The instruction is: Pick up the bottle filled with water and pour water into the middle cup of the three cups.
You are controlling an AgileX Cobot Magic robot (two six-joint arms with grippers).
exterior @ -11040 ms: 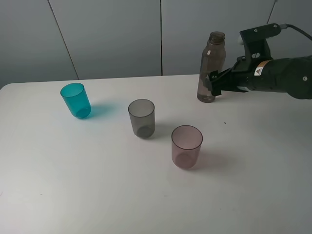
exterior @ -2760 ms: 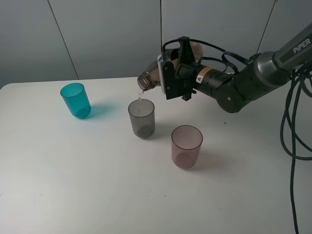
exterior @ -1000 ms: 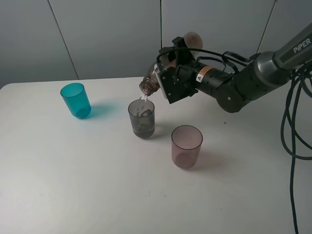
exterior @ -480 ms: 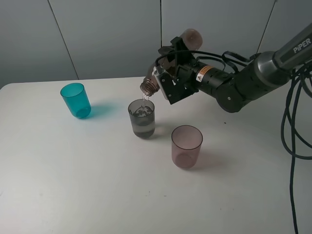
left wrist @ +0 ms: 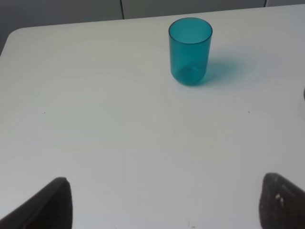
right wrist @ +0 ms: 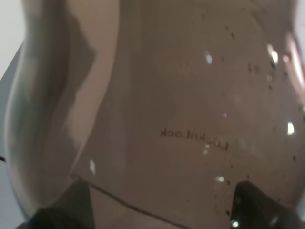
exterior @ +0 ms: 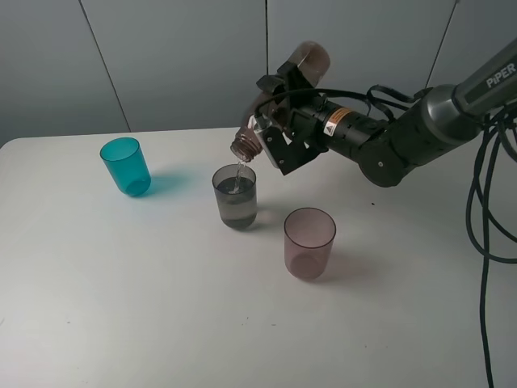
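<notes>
The left gripper hangs over bare table on the near left, its jaws spread wide with nothing between them, well short of the teal cup.

Nearest of the three cups is the pink-mauve cup, upright and dry as far as can be seen. Just beyond it and to the left stands the middle cup, which now looks about half full. A few seconds ago it held barely a film at the bottom. A thin stream of water drops into it from the bottle's open mouth.

Above and behind it the right gripper is clamped around the body of the bottle, which hangs over the middle of the table. The bottle has tipped steeper than it was a moment back — its base has climbed up and slightly to the left, and its neck points down at the grey cup's rim. Seen from the wrist, the bottle wall fills the whole view.

The pour is landing where the task asks and looks well along — likely what remains is to right the bottle before the cup brims.
</notes>
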